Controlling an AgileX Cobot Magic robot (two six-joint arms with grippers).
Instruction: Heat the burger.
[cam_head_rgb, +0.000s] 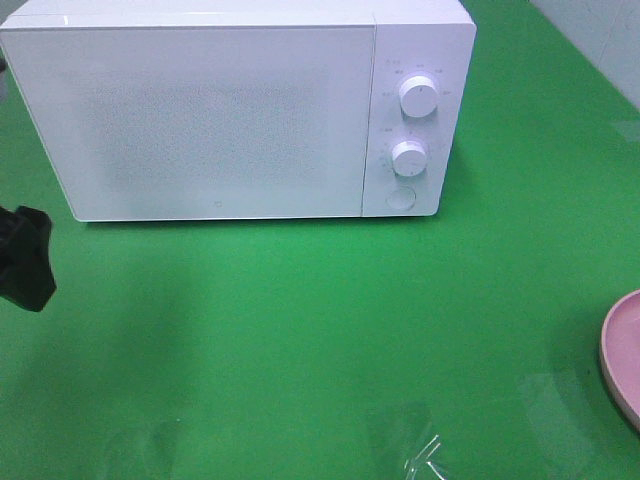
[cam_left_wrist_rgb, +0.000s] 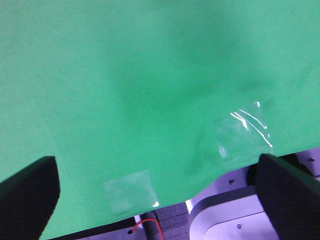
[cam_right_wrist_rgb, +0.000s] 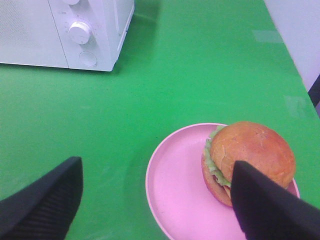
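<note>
Right wrist view is showing the round burger with a glossy golden-brown domed bun, green lettuce frill and dark patty (cam_right_wrist_rgb: 248, 161) sitting on the flat pink round plate (cam_right_wrist_rgb: 175, 190), toward the plate's far side from the white microwave oven (cam_right_wrist_rgb: 60, 30). It is looking light, soft and easily squashed, with stacked layers likely to be sliding apart; a gentle hold across the bun's sides, low near the lettuce line, is seeming safest. The right gripper (cam_right_wrist_rgb: 155, 200) is hanging over the plate with its jaws standing wide, holding nothing, one finger overlapping the burger's edge in view. The left gripper (cam_left_wrist_rgb: 157, 190) is also standing wide and empty over the green table cover (cam_left_wrist_rgb: 150, 75). The microwave's door is sitting closed.
</note>
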